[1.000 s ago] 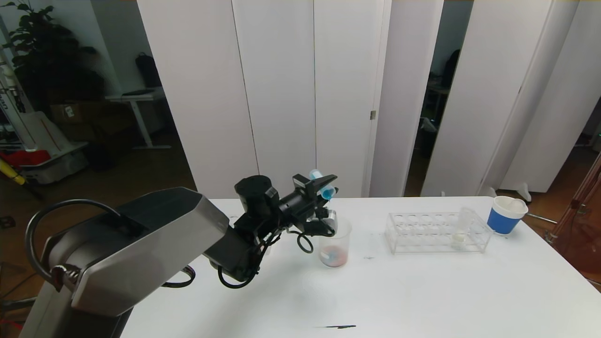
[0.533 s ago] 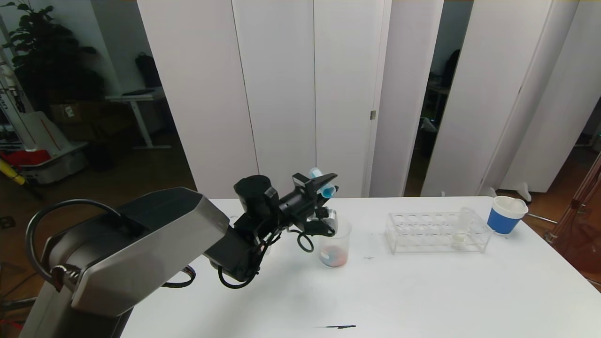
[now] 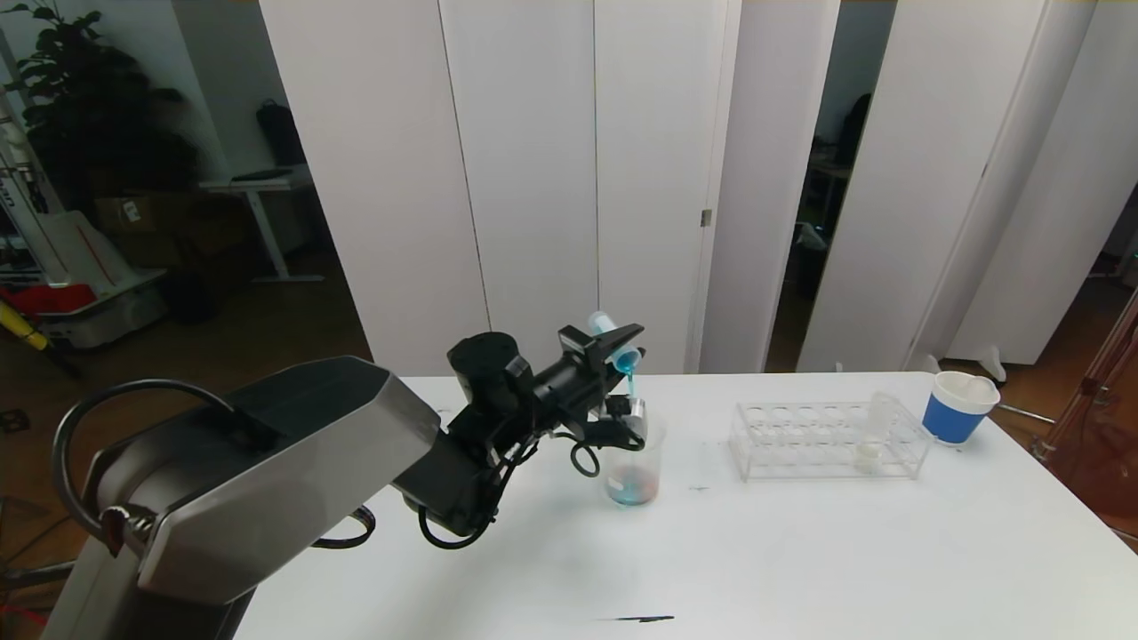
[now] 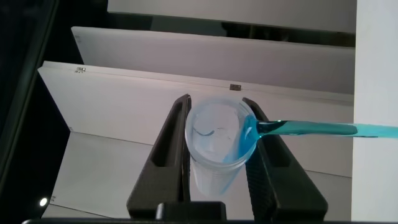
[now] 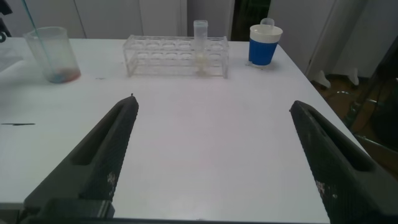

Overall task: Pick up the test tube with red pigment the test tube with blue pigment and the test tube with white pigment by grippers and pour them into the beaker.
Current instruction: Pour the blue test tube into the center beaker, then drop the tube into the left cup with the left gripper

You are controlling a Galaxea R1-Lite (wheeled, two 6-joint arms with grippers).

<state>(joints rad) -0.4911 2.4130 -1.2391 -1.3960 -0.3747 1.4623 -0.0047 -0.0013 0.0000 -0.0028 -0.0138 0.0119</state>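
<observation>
Above the beaker (image 3: 635, 467), left tool (image 3: 618, 351) grips the tilted test tube with blue pigment (image 3: 613, 342), its stream falling inside

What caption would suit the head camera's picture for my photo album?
Left end effector tips a slim clear tube of blue liquid, streaming it into the small clear beaker.

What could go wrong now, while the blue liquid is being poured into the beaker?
1. The left gripper holds the test tube with blue pigment tilted high above the beaker, so the thin stream may miss the rim or splash onto the table.
2. The gripper body hangs close to the beaker's rim and might knock it over.
3. The tube could slip between the fingers.
</observation>
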